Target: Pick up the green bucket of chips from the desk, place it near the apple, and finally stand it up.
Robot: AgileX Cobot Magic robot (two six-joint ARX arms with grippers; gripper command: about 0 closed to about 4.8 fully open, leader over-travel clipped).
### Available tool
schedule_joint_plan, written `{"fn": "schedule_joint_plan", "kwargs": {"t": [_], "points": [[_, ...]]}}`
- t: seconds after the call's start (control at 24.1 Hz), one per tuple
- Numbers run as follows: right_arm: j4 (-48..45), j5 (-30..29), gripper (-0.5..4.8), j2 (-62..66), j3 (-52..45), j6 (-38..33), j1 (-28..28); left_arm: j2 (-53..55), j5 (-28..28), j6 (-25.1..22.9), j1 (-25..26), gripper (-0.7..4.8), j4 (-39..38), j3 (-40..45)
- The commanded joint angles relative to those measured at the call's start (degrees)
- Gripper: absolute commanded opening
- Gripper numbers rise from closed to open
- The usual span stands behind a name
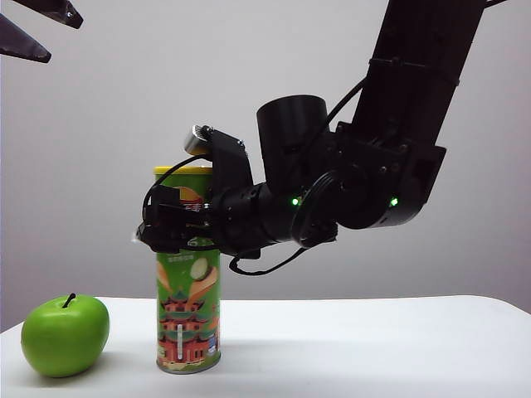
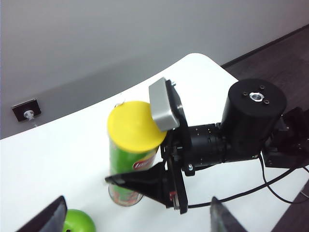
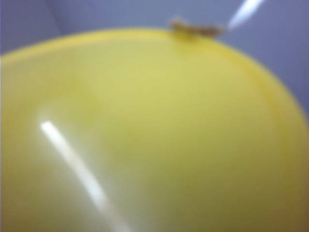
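The desk (image 1: 398,340) is a flat white top. Its far edge runs level behind the objects in the exterior view, and a rounded corner shows in the left wrist view. To the right of the can, the surface is bare out to that side's edge. To the left, only the apple occupies it.

The right arm (image 1: 398,124) descends from the upper right and reaches across to the left of centre, with its wrist roughly level. The right gripper (image 1: 176,225) sits at the upper half of the green bucket of chips (image 1: 188,319). Its jaws are spread wide, one on each side of the can body. Whether the fingers touch the can cannot be told. The can rests on the desk under its own weight.

The green bucket of chips stands upright. Its long axis is vertical, the base is on the desk and the yellow lid (image 2: 134,126) faces up. In the right wrist view the lid fills the frame, blurred.

The apple (image 1: 65,335) sits just to the left of the can, near but apart, close to the desk's left edge, with its stem up.

The left gripper (image 1: 37,29) hangs high at the upper left, well clear of both objects. Its fingers (image 2: 48,220) are parted wide and hold nothing.
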State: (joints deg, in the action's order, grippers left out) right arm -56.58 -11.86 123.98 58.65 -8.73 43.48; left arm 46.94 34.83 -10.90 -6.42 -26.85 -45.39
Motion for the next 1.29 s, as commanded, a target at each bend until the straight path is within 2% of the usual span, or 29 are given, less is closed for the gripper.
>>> {"fn": "schedule_joint_plan", "kwargs": {"t": [0.04,0.21,0.33,0.67,0.91,1.29], "points": [[2.47,-0.96,4.73,-2.29,-0.85,-0.11,0.09,-0.11,1.44,0.11,0.02,3.81,0.28,-0.02],[3.98,-1.01,4.77,-4.24,-2.38,1.25,-0.37,-0.11,1.46,0.42,0.02,3.81,0.13,-0.02],[6.62,-3.63,4.79,-4.28,-2.89,0.68,-1.03,-0.11,1.44,0.37,0.02,3.81,-0.87,-0.02],[10.69,-4.07,4.79,-6.58,-5.16,-0.04,-2.10,-0.11,1.46,0.35,0.02,3.81,-1.29,-0.02],[19.93,-5.09,4.79,-11.47,-5.33,0.22,-5.44,-0.11,2.14,0.39,0.02,3.81,-1.38,-0.02],[28.92,-13.44,4.79,-12.72,-5.66,0.42,-6.84,-0.11,2.75,0.33,0.02,3.81,-1.36,-0.02]]}}
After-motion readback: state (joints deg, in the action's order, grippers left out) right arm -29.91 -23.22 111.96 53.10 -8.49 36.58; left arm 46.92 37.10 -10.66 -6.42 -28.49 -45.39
